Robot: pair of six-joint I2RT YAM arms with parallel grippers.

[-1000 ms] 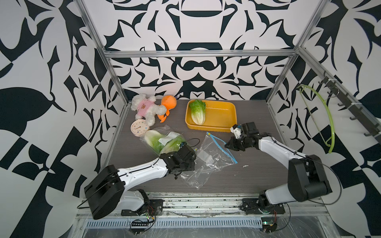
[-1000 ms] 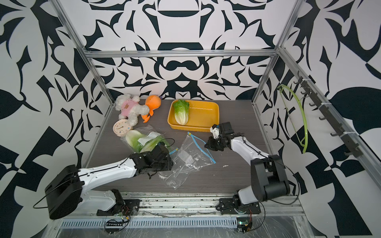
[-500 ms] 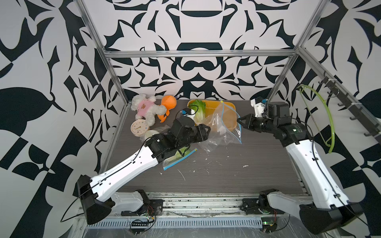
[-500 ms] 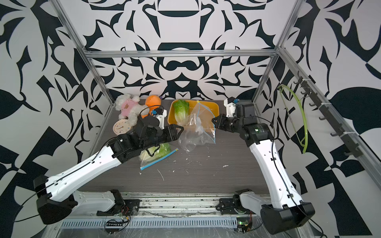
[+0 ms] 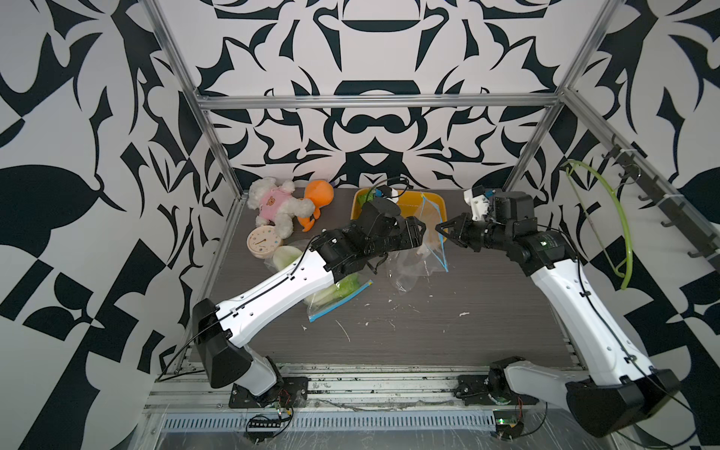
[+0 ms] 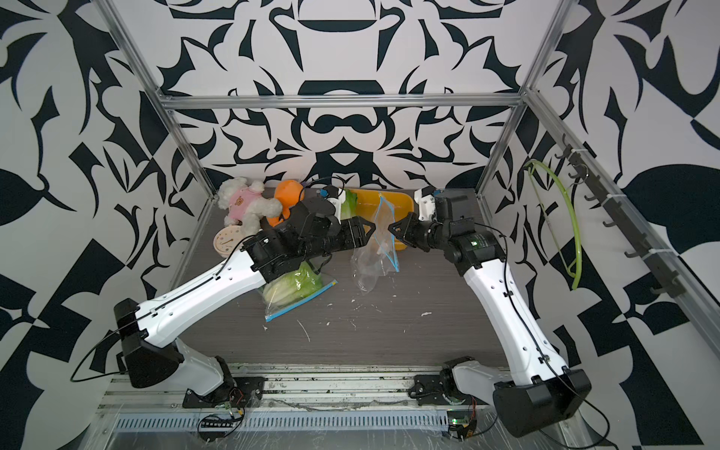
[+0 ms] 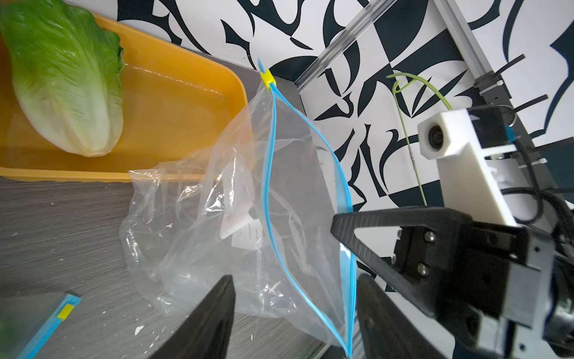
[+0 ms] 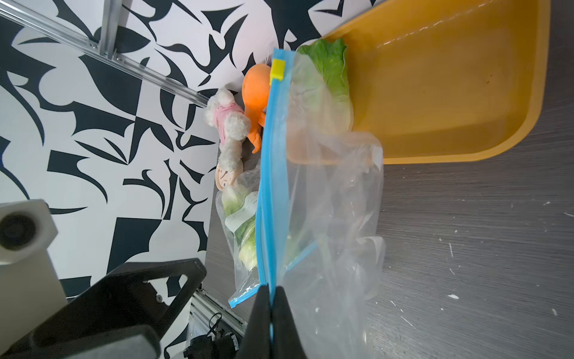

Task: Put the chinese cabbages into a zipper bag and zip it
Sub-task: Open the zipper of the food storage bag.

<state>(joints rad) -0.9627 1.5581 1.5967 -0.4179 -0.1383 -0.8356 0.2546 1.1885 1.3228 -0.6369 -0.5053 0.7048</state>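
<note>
A clear zipper bag [image 5: 419, 253] [image 6: 374, 253] with a blue zip strip [image 8: 269, 186] and yellow slider [image 7: 267, 77] hangs above the table in front of the yellow tray [image 5: 432, 200]. My right gripper [image 8: 272, 287] [image 5: 442, 230] is shut on the strip's lower end. The left gripper [image 7: 295, 279] [image 6: 368, 230] is open, its fingers either side of the bag's near corner without pinching it. One of the chinese cabbages [image 7: 65, 84] [image 8: 329, 80] lies in the tray. Other cabbages [image 6: 292, 284] sit inside a second zipper bag [image 5: 335, 296] on the table under my left arm.
A white plush bear [image 5: 278, 204], an orange plush toy [image 5: 319, 195] and a small round clock [image 5: 263, 245] lie at the back left. White crumbs dot the dark tabletop [image 5: 448, 331]. A green hoop [image 5: 615, 222] hangs on the right wall.
One second ago both arms were low and the empty bag lay flat. The right gripper has lifted it toward the tray and the left arm has risen beside it, its jaws wider.
</note>
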